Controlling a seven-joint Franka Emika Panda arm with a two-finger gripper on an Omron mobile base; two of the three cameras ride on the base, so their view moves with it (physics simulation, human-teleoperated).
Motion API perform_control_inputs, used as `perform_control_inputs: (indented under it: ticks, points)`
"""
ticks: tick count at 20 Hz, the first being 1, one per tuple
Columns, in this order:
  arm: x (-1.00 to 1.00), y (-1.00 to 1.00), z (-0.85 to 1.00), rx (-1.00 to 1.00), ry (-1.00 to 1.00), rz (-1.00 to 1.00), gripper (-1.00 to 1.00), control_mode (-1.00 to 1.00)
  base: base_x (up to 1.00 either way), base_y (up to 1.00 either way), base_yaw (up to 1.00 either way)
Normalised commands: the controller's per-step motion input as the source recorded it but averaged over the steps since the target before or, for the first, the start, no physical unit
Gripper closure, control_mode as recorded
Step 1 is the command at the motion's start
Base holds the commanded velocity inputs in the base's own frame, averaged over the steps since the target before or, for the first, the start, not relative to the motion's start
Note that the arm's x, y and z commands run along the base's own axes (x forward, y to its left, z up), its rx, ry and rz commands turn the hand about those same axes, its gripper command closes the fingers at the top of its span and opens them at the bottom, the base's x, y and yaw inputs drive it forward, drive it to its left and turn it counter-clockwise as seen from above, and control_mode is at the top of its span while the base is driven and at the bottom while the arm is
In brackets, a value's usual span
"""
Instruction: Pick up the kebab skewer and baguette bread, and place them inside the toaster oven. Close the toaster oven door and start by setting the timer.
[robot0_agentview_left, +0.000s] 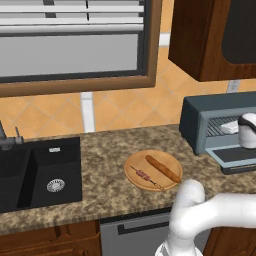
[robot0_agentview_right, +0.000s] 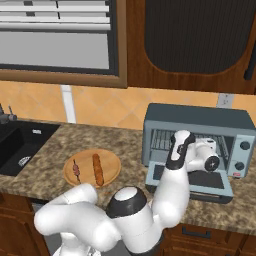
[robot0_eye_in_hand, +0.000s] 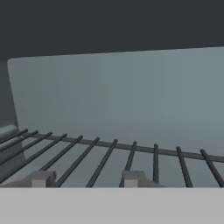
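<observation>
On the granite bench (robot0_agentview_left: 107, 150) you can see a round wooden plate (robot0_agentview_left: 172, 159) carrying both foods: the baguette bread (robot0_agentview_left: 163, 168) lies diagonally across it, and the kebab skewer (robot0_agentview_left: 146, 176) rests just beside it on the side nearer the sink, the two apart from each other. From the right base view you find the same plate (robot0_agentview_right: 111, 161) with the baguette bread (robot0_agentview_right: 97, 169) and the kebab skewer (robot0_agentview_right: 76, 170) lying roughly parallel.

Off to the right of the plate stands the toaster oven (robot0_agentview_right: 195, 116), boxy and blue-grey, with two round knobs on its right-hand panel. Its toaster oven door (robot0_agentview_right: 192, 183) is dropped down flat toward you, dark window facing up. You can see the wire rack (robot0_agentview_right: 160, 140) inside the open cavity.

Your arm reaches over the lowered door, with the hand at the oven's mouth. The end effector (robot0_eye_in_hand: 86, 178) shows in the hand view as two pale fingertips (robot0_eye_in_hand: 40, 178) standing apart just above the wire rack (robot0_eye_in_hand: 131, 155), with bare rack bars visible between them and nothing pinched; the gap looks moderate, and you cannot tell from this angle whether the tips touch the bars. Ahead of them is the oven's plain grey back wall.

Left of the plate, the black sink (robot0_agentview_left: 40, 175) is set into the bench, with a faucet at its far edge. A window with blinds sits above it, and dark wooden cabinets hang over the oven.
</observation>
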Motion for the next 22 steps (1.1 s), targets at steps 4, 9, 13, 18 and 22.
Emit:
perform_control_inputs:
  ticks: [4, 9, 13, 18, 22]
  points:
    - [-0.49, -0.04, -1.00, 0.00, 0.20, 0.00, -1.00, -1.00, 0.00, 0.00, 0.00]
    - [-0.84, 0.00, -1.00, -0.01, 0.24, 0.00, -1.00, -1.00, 0.00, 0.00, 0.00]
    - [-1.00, -0.04, -0.81, -0.02, 0.33, 0.00, -1.00, -1.00, 0.00, 0.00, 0.00]
    - [-1.00, -0.17, -0.35, 0.00, 0.45, 0.00, -1.00, -1.00, 0.00, 0.00, 0.00]
    - [-1.00, -0.23, -0.18, 0.00, 0.49, 0.00, -1.00, -1.00, 0.00, 0.00, 0.00]
